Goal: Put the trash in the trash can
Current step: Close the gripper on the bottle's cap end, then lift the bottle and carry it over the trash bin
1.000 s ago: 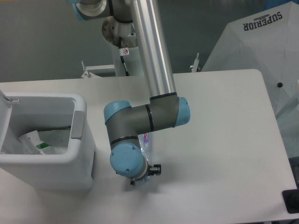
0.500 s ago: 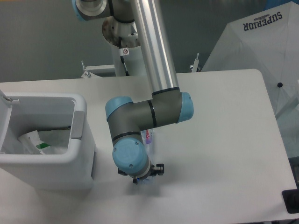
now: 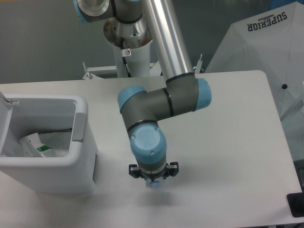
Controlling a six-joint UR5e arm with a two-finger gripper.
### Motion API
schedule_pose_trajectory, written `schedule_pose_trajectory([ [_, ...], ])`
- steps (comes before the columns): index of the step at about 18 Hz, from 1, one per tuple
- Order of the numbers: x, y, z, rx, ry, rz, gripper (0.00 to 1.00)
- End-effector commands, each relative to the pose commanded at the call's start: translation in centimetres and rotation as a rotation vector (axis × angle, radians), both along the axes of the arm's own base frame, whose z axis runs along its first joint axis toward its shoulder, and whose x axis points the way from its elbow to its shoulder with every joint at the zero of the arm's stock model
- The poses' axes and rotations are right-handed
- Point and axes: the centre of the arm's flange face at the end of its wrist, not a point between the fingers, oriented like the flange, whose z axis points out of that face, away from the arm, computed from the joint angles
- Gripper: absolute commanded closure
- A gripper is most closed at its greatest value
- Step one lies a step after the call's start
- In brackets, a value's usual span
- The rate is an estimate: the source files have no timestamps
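The light grey trash can (image 3: 83,161) stands at the table's left with its lid (image 3: 4,100) open. The crumpled white wrapper with green print (image 3: 37,145) lies inside it on the white liner. My gripper (image 3: 153,183) points down over the front middle of the table, right of the can, and is mostly hidden under the blue wrist. A small clear-bluish piece of the crushed bottle (image 3: 153,185) shows below the wrist between the fingers. The rest of the bottle, its label included, is hidden by the arm. The gripper looks shut on it.
A white canopy (image 3: 266,52) printed SUPERIOR stands beyond the table's right edge. A black object (image 3: 297,205) sits off the table's front right corner. The arm's base post (image 3: 128,61) stands behind the table's back edge.
The wrist has swung right and up, turning about its axis. The bottle's label, seen beside the wrist before, is now hidden under the arm.
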Motion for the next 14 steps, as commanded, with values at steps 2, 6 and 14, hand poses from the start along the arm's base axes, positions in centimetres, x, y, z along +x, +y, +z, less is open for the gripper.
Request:
schedule_pose_trajectory([
  [2,-0.3,0.0,1.4,0.051,0.005,0.006,0.38],
  [6,-1.2,-0.9,6.4,0.2,0.024,0.018,0.38],
  [14,-0.6,-2.7,17.2,0.511,0.053,-0.015,0.45],
])
